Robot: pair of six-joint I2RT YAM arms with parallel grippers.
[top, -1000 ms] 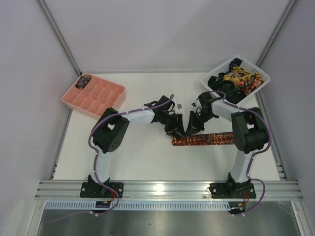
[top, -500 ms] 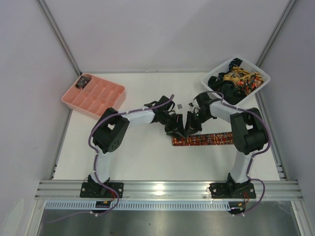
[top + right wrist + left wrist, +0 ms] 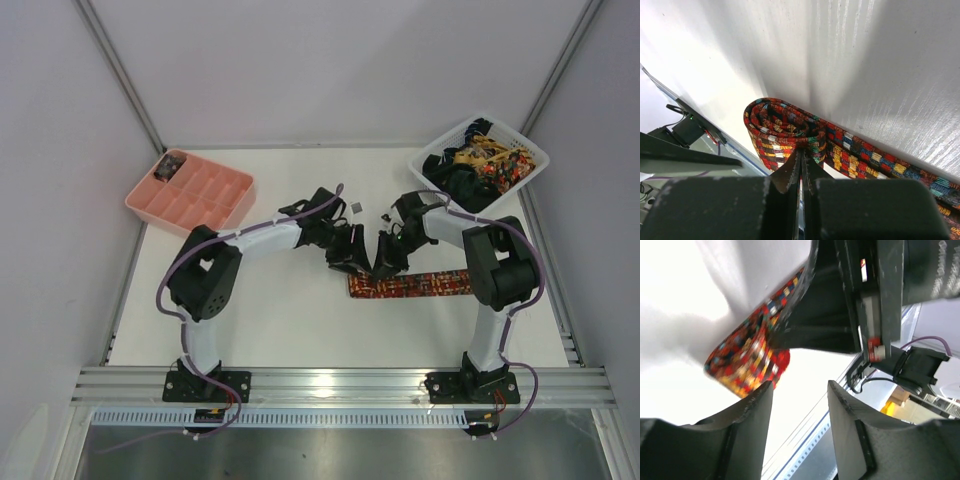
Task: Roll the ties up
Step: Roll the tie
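A red, yellow and black patterned tie [image 3: 425,284] lies flat across the table, its left end wound into a small roll [image 3: 782,130]. My right gripper [image 3: 801,154] is shut on that roll, pinching its edge; in the top view it [image 3: 385,264] sits at the tie's left end. My left gripper [image 3: 800,387] is open and empty, just left of the roll [image 3: 747,360], not touching it; in the top view it [image 3: 349,262] faces the right gripper. More ties [image 3: 480,165] are piled in the white basket.
The white lattice basket [image 3: 533,152] stands at the back right. A pink compartment tray [image 3: 215,192] stands at the back left with a dark bundle [image 3: 170,167] in one corner cell. The table's metal rail [image 3: 340,383] runs along the near edge.
My left arm has swung its elbow to the left and its wrist has shifted back a little. The right gripper and the tie have hardly moved.
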